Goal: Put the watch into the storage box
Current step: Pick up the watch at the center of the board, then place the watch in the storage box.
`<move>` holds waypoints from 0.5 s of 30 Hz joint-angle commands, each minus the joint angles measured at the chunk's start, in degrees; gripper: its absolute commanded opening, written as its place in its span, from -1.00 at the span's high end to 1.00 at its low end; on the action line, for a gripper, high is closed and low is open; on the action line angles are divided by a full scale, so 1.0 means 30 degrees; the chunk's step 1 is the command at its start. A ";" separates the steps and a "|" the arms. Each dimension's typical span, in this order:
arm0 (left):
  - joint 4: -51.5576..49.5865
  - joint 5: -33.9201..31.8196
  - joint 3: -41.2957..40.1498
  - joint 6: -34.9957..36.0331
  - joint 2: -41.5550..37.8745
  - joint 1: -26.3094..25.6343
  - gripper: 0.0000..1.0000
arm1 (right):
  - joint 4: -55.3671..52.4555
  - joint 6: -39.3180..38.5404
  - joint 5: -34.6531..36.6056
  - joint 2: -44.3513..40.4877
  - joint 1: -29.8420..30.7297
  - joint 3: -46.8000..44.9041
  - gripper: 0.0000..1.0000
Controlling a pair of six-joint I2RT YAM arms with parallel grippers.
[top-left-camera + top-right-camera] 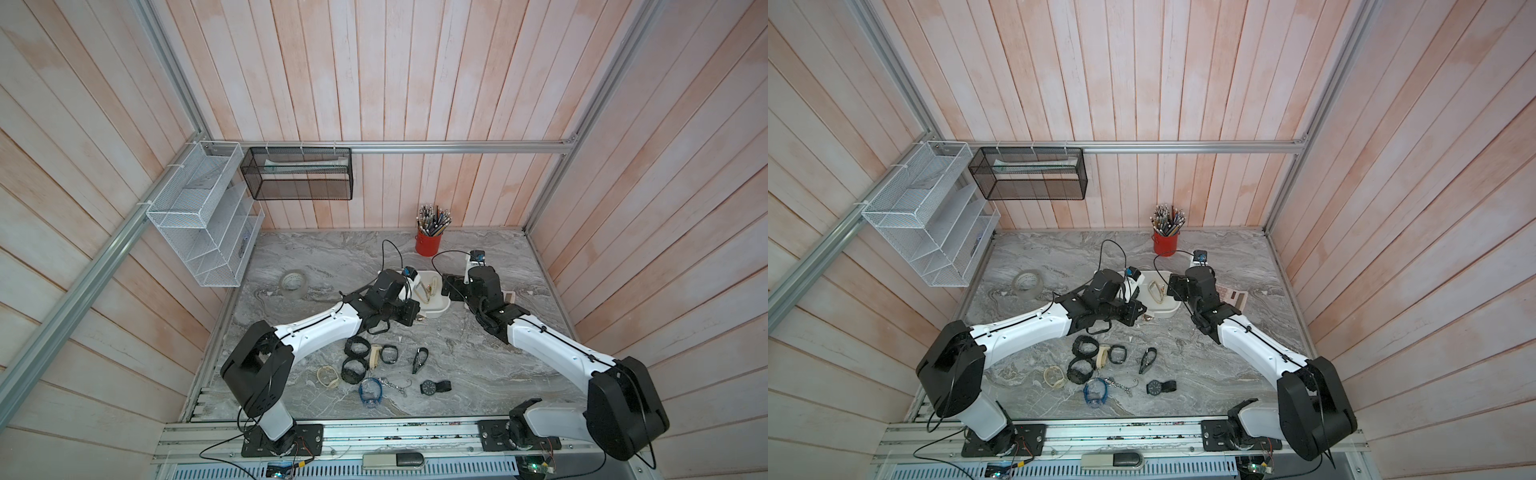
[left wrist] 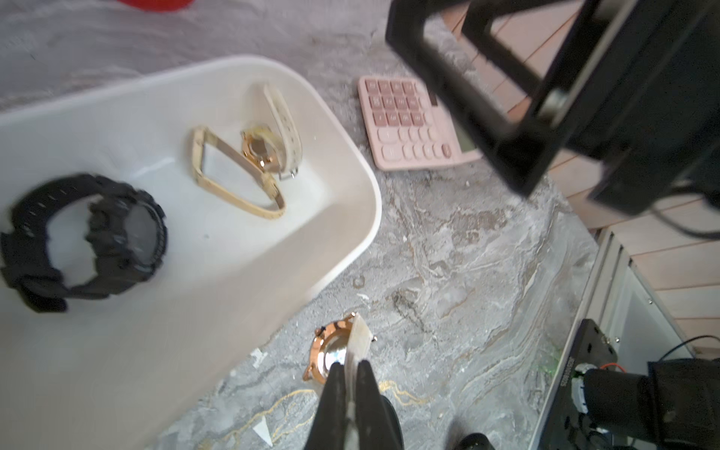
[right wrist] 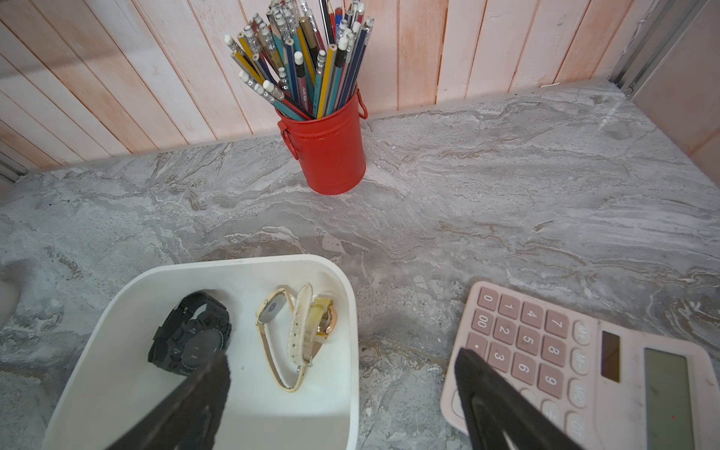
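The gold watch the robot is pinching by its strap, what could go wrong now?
The left gripper holds the gold watch only by its thin white strap, so it might slip or swing. The watch is outside the storage box, low beside its wall, so it could bump the rim going in. The open right gripper hangs near the box and might get in the way.

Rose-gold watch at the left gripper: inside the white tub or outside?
Outside. The left gripper, shut on the pale strap of the rose-gold watch, holds it over grey marble tabletop beside the shallow white plastic storage box.
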 commanded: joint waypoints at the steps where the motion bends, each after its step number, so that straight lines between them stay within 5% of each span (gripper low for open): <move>1: -0.0371 -0.0226 0.1347 0.1224 0.0098 0.0804 0.96 | 0.0505 0.0009 0.0434 -0.0367 -0.0103 -0.0197 -0.84; 15: -0.1620 -0.3692 0.6514 0.3149 0.5315 0.1598 0.96 | 0.0375 0.0146 0.0316 -0.0779 -0.0309 -0.0635 -0.85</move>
